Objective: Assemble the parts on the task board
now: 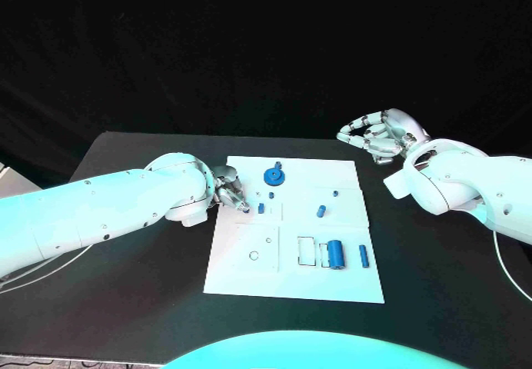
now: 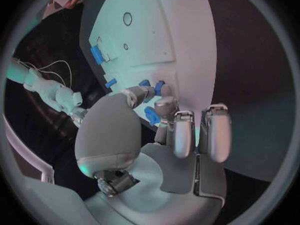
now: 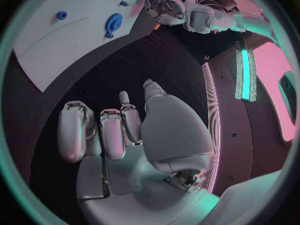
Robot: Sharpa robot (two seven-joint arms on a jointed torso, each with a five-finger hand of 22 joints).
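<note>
The white task board (image 1: 290, 278) lies mid-table. My left hand (image 1: 230, 191) is at its left edge, fingertips raised above the plate. In the left wrist view a small blue part (image 2: 152, 116) sits pinched between the thumb and a finger of my left hand (image 2: 164, 135), with two more small blue parts (image 2: 159, 88) just beyond the fingertips. A round blue gear-like part (image 1: 274, 177) stands near the far edge. My right hand (image 1: 383, 134) hovers off the board's far right corner, fingers curled in, holding nothing. The right wrist view shows my right hand (image 3: 119, 135) and the gear-like part (image 3: 114, 22).
A small blue part (image 1: 261, 207) lies next to my left fingertips, others (image 1: 319, 210) mid-board. A blue cylinder (image 1: 335, 254) and a thin blue pin (image 1: 364, 256) lie near the right edge. Bare black table (image 1: 133, 307) surrounds the board.
</note>
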